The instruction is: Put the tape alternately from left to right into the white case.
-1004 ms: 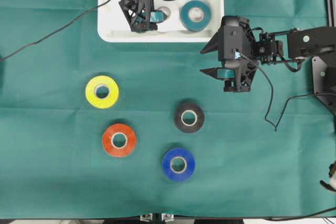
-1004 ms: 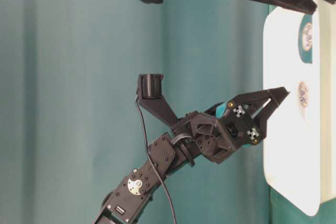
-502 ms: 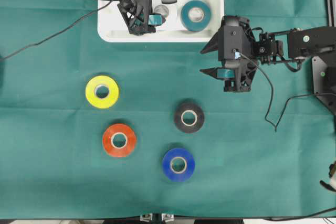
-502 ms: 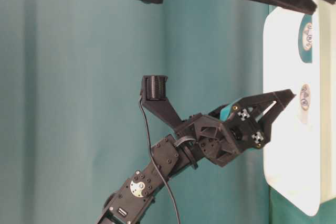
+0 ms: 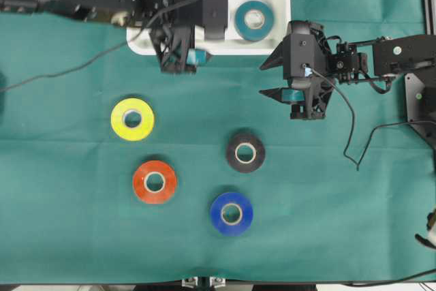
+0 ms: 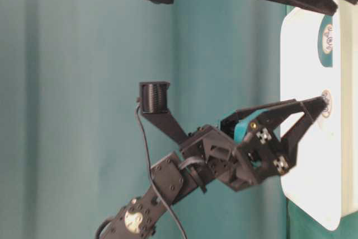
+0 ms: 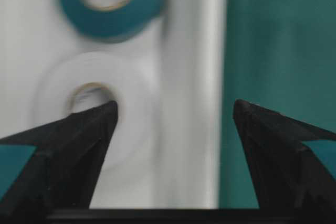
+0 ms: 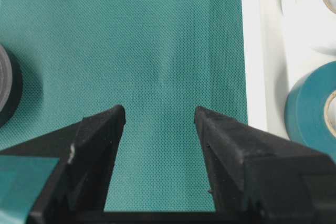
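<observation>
Two rolls are in the white case point(image 5: 272, 40): the teal roll point(image 5: 254, 20), and the white roll point(image 7: 100, 114), which the left wrist view shows next to the teal one. Judged step: left-side drop finished, left arm's turn to pick.

Left gripper point(image 5: 194, 56) has its jaws spread wide with nothing between them. It sits over the case's near rim; in the left wrist view one fingertip overlaps the white roll and the other is over the green cloth. Right gripper point(image 5: 276, 78) is also spread and empty, hovering over bare worktop point(image 5: 354, 223) beside the case.

Four rolls lie on the cloth: yellow roll point(image 5: 132, 119), orange-red roll point(image 5: 154, 182), black roll point(image 5: 245, 152), blue roll point(image 5: 231, 213). The black one is nearest the right gripper, just off its fingertips, but the yellow one is the left arm's likely next target. That calls for the jaws to come over the ring, straddle its wall, then close.

Hard to read:
- overhead, the left arm covers the white roll
- left wrist view is blurred
- right wrist view clips the black roll at the frame edge
- case's far end is cut off
</observation>
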Available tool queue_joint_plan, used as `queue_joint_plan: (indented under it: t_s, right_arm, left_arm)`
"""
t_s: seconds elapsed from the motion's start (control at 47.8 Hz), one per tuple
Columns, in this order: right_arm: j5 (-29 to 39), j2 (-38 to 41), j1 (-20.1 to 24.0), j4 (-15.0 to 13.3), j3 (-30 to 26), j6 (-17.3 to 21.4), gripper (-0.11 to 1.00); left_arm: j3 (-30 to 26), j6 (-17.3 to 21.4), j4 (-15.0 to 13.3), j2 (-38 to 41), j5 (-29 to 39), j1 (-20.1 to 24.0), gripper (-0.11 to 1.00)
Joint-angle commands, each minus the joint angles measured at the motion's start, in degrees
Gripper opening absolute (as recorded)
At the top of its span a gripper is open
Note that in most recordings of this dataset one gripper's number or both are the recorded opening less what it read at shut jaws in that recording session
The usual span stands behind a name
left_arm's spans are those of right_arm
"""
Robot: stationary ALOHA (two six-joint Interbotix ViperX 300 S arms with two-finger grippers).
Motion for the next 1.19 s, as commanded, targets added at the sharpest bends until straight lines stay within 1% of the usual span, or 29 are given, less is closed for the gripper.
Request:
queue_joint_plan:
  t_s: [0.0, 0.126, 0.293, 0.502, 0.669, 0.816, 0.962, 1.172]
  right_arm:
    - [-0.5, -0.4, 0.1, -0.1, -0.5, 0.2, 0.66]
    - [-0.6, -0.4, 0.1, -0.1, -0.6, 0.2, 0.66]
    - [-0.5, -0.4, 0.1, -0.1, -0.7, 0.4, 0.66]
    - [-1.1, -0.4, 0.4, 0.0, -0.7, 0.8, 0.66]
    - [-1.7, -0.4, 1.4, 0.0, -0.4, 2.5, 0.66]
    - [-1.7, -0.4, 2.4, 0.0, -0.4, 3.3, 0.66]
    - [-1.7, -0.4, 2.6, 0.0, -0.5, 3.3, 0.66]
    - [-2.9, -0.4, 3.9, 0.0, -1.3, 3.3, 0.66]
  left_arm:
    - [0.2, -0.6, -0.2, -2.7, -0.3, -2.0, 0.81]
    - [1.2, -3.1, -0.2, -3.0, -0.3, -4.9, 0.81]
    - [2.0, -6.7, -0.2, -3.0, -0.3, -7.7, 0.81]
    - [3.5, -9.6, -0.2, -3.0, -0.4, -9.8, 0.81]
    - [4.7, -12.1, -0.3, -3.0, -0.6, -11.0, 0.81]
    - [5.8, -13.4, -0.3, -3.0, -1.4, -11.6, 0.81]
    - [6.6, -14.1, -0.3, -3.0, -2.9, -12.0, 0.81]
    - [6.9, -14.1, -0.2, -3.0, -3.4, -12.0, 0.81]
